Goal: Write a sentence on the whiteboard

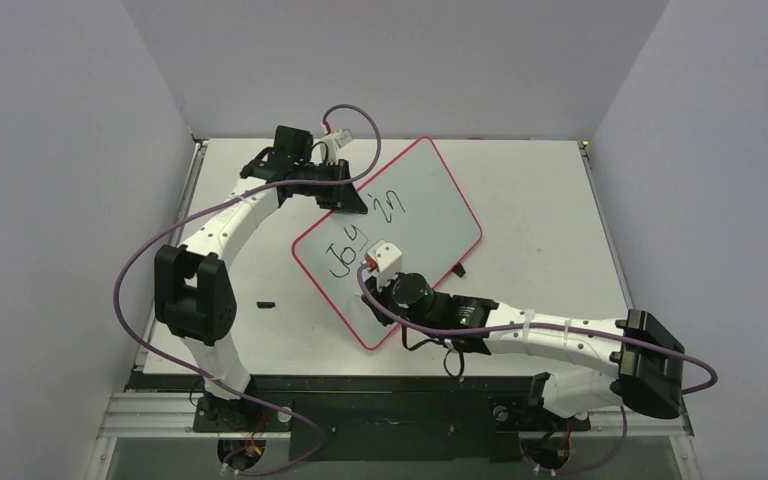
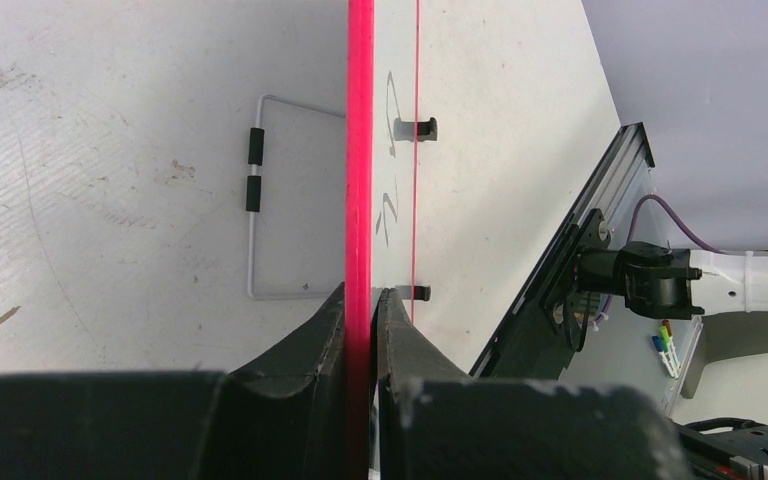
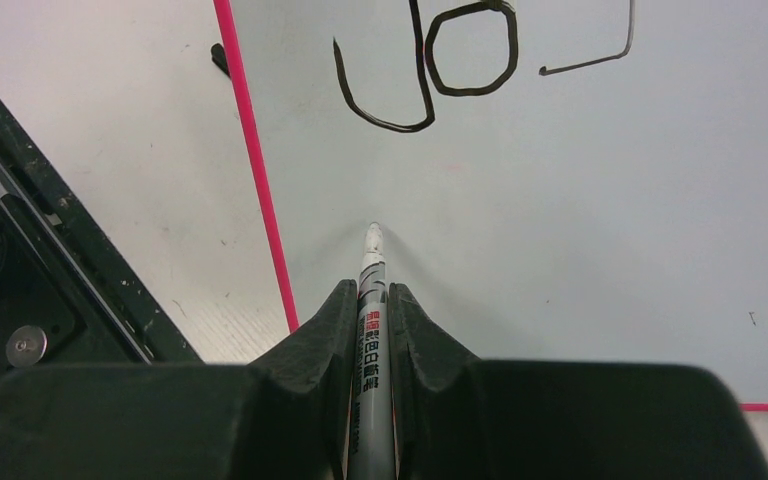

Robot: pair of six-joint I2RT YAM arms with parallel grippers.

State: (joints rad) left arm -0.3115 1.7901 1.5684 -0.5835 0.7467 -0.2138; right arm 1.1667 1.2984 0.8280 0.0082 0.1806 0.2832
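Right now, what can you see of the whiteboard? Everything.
The whiteboard is a pale grey-white rectangle with a thin red rim and rounded corners, turned diagonal to the table edges. Its black writing reads "Joy", then "in". The left gripper is shut on its far rim; the right gripper holds a marker, tip at the bare area below "Joy".

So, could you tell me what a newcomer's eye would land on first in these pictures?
Probably the red-rimmed whiteboard propped up askew in the middle of the table, with the handwritten words "Joy in" on it in black. Next, both claws working on it: the left claw pinches the red rim at the board's far-left edge, while the right claw holds a marker, its tip close to the bare surface beside "Joy".
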